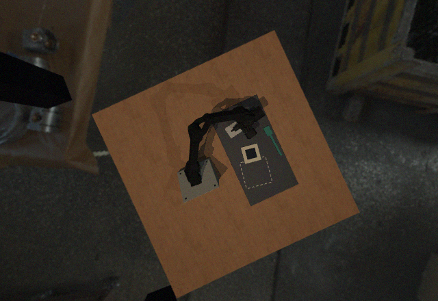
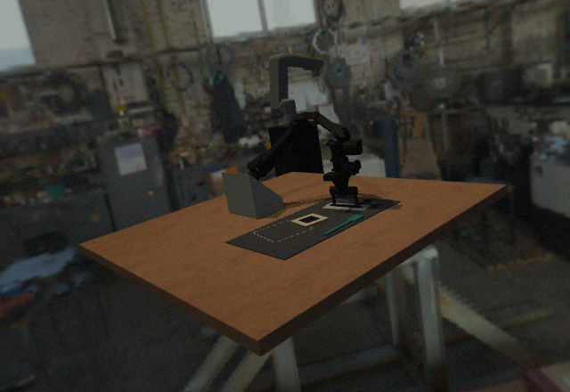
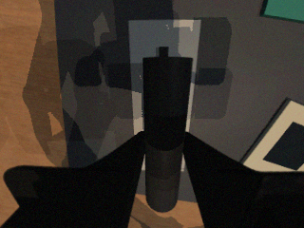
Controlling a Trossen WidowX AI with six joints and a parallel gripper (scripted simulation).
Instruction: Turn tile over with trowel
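One gripper (image 1: 238, 128) (image 2: 345, 203) (image 3: 163, 136) of mine, at left, grips the dark-handled trowel (image 1: 231, 133) (image 2: 329, 206) (image 3: 163, 95) low at the mat (image 1: 274, 179) (image 2: 288, 249) (image 3: 247, 71), so I judge pickup nearly done, next calling for a small lift, then the blade edged under the tile (image 1: 251, 153) (image 2: 309, 219) (image 3: 289, 144), marked side up by the dashed outline (image 1: 259, 186) (image 2: 275, 241).

Wood grain is shown on the smooth, matt tabletop (image 1: 219, 234) (image 2: 257, 281); a matt surface is presented by the mat (image 1: 279, 177) (image 2: 288, 249) (image 3: 237, 71).
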